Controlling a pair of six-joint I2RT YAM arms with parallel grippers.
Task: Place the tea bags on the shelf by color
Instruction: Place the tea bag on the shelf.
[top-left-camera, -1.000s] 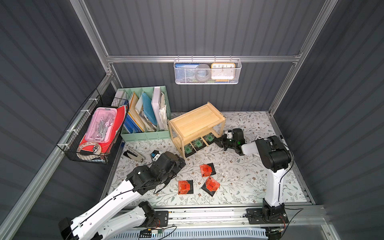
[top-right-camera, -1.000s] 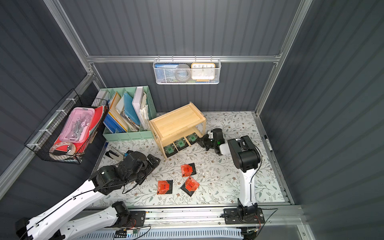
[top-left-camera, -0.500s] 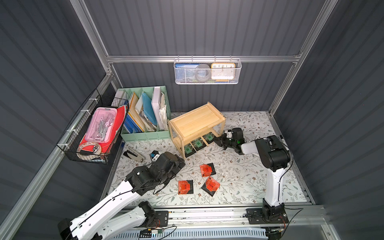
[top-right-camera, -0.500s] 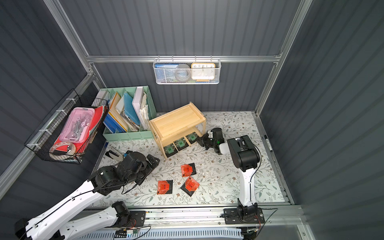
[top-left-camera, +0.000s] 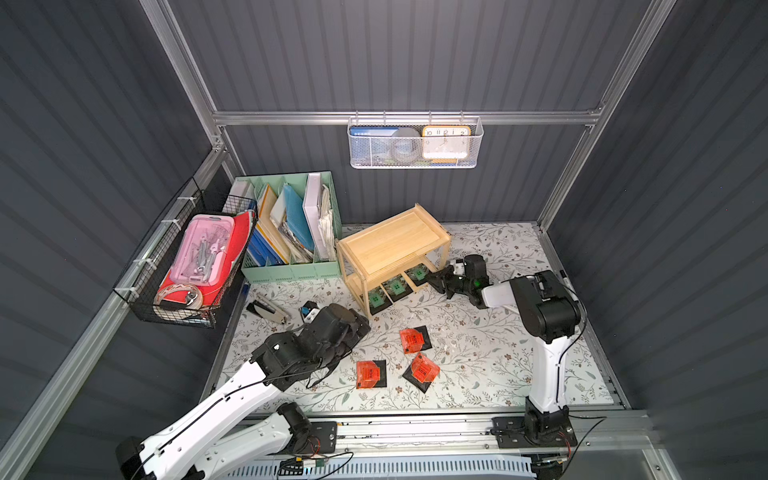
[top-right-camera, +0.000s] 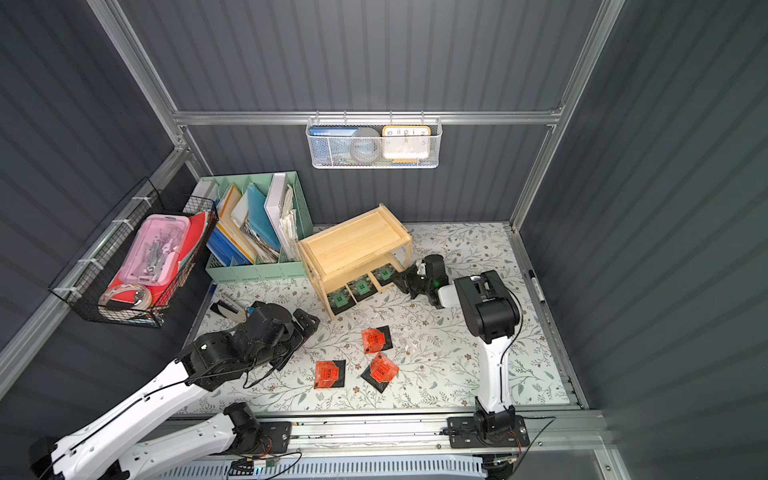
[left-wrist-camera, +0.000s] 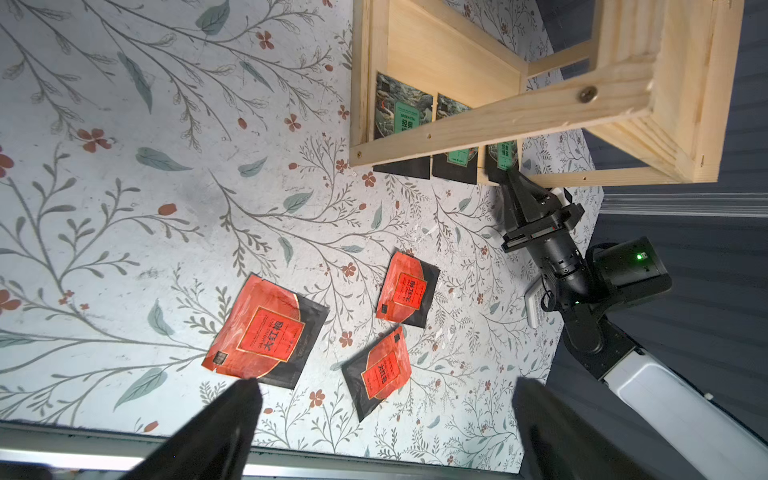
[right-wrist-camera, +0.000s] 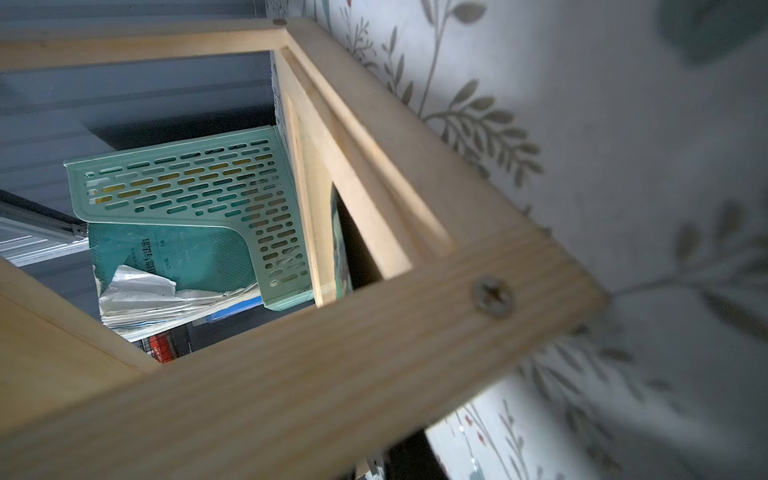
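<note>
The light wood shelf (top-left-camera: 390, 241) (top-right-camera: 353, 243) stands at the back middle of the mat. Three green tea bags (top-left-camera: 377, 298) (top-left-camera: 395, 286) (top-left-camera: 417, 273) lie in a row on its lower board, also in the left wrist view (left-wrist-camera: 401, 108). Three orange-red tea bags (top-left-camera: 411, 338) (top-left-camera: 369, 372) (top-left-camera: 424, 370) lie loose on the mat, seen again in the left wrist view (left-wrist-camera: 266, 332). My right gripper (top-left-camera: 434, 277) (left-wrist-camera: 510, 174) points low at the rightmost green tea bag (left-wrist-camera: 503, 153), tips at its edge and close together. My left gripper (top-left-camera: 357, 328) (left-wrist-camera: 386, 415) hovers open and empty left of the orange-red bags.
A mint-green file organizer (top-left-camera: 291, 266) stands just left of the shelf. A black wire basket (top-left-camera: 187, 266) hangs on the left wall and a white mesh basket (top-left-camera: 413, 143) on the back rail. A stapler (top-left-camera: 266, 309) lies near the left gripper.
The right gripper has edged a little closer to the shelf's lower board. The left arm and the orange-red tea bags have stayed put.
</note>
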